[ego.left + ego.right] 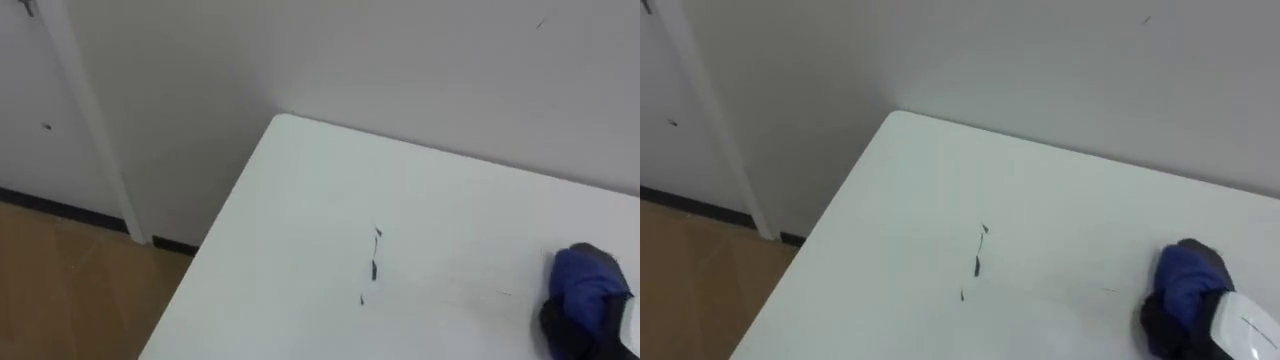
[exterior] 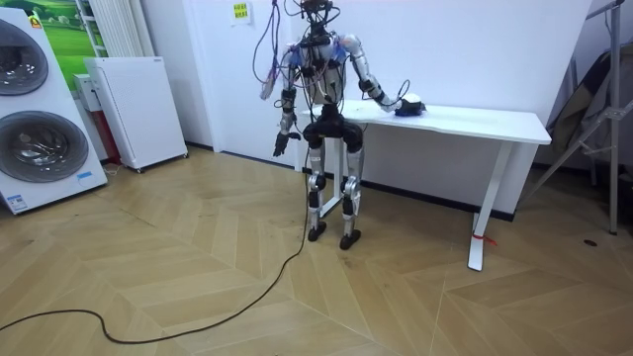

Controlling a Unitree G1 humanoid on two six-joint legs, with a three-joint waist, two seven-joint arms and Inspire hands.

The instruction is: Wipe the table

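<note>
A white table [image 1: 300, 200] fills the eye views, its far left corner against the wall. A few short dark marks [image 1: 375, 265] lie on its top near the middle. A crumpled blue cloth [image 1: 588, 292] rests on the table at the right edge, a good way right of the marks [image 1: 978, 262]. My right hand [image 1: 1246, 328] comes in from the lower right and sits on the near side of the blue cloth [image 1: 1185, 285], its white back showing. In the room view I stand at the table's [image 2: 475, 121] left end with my right arm stretched onto it. My left hand [image 2: 281, 145] hangs at my side.
A white wall rises right behind the table. Left of the table lie wooden floor [image 1: 70, 290] and a dark skirting board. In the room view a white cabinet [image 2: 134, 109] and washing machines [image 2: 40, 119] stand at the left, and a folded stand [image 2: 598, 109] at the right.
</note>
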